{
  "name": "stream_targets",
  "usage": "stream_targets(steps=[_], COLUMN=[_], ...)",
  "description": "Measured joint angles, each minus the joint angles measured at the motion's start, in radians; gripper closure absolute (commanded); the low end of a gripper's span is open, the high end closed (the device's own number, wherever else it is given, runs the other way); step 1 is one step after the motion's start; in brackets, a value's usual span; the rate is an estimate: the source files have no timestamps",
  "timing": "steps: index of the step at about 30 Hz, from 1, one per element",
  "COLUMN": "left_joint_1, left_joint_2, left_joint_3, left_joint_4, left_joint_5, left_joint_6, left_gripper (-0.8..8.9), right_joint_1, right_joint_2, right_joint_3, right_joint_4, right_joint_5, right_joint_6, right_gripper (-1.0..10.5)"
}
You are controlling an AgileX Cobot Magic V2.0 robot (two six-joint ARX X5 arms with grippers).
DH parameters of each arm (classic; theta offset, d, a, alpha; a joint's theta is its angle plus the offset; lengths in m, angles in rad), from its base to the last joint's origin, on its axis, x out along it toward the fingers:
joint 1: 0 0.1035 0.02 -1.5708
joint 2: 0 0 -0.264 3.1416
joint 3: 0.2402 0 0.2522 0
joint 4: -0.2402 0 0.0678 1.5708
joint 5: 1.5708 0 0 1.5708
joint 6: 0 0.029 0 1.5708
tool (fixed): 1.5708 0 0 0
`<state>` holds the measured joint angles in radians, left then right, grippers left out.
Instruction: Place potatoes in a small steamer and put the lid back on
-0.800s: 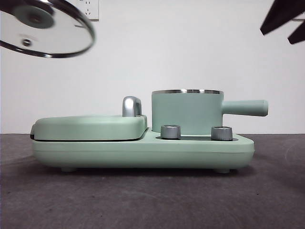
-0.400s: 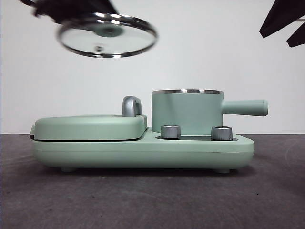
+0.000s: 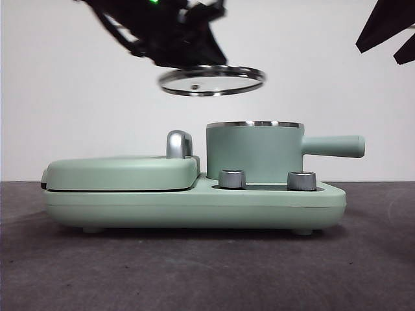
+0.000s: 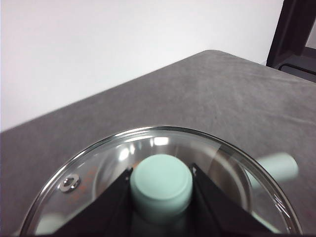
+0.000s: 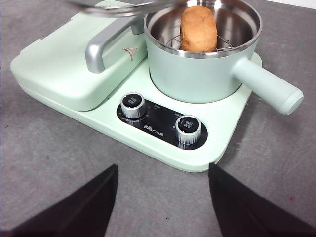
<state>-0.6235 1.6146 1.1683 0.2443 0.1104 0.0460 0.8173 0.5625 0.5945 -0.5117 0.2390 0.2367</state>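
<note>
The small steamer (image 3: pixel 254 152), a mint-green pot with a steel rim and a side handle, stands on the right of the cooker base; it also shows in the right wrist view (image 5: pixel 202 64). The potato (image 5: pixel 198 28), an orange-brown lump, stands on a wire rack inside it. My left gripper (image 4: pixel 161 190) is shut on the mint knob of the glass lid (image 4: pixel 148 163) and holds the lid (image 3: pixel 211 80) in the air, above and a little left of the pot. My right gripper (image 5: pixel 163 197) is open and empty, back from the cooker's front.
The cooker base (image 3: pixel 194 204) carries a flat griddle cover (image 3: pixel 123 172) with a chrome handle (image 3: pixel 179 144) on the left and two knobs (image 3: pixel 232 179) in front. Grey table (image 3: pixel 207 272) lies around. A black arm tip (image 3: pixel 389 29) shows at the top right.
The lid has moved from the top left to the right and down, and now hangs nearly level close above the pot. The pot and the right arm have not moved.
</note>
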Motion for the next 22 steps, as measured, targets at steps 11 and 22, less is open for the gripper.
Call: stream_targets(steps=[11, 22], left_joint_1=[-0.025, -0.026], left_joint_2=[0.256, 0.316], left_joint_3=[0.280, 0.281], left_joint_4=[0.015, -0.001], left_joint_5=[0.001, 0.027], left_joint_6=[0.071, 0.070], left_gripper=[8.01, 8.01], right_joint_1=[0.000, 0.000], right_joint_2=[0.000, 0.000], right_joint_3=[0.000, 0.000], right_joint_4=[0.000, -0.003], right_joint_5=[0.000, 0.027], right_joint_6=[-0.005, -0.013], right_gripper=[6.6, 6.6])
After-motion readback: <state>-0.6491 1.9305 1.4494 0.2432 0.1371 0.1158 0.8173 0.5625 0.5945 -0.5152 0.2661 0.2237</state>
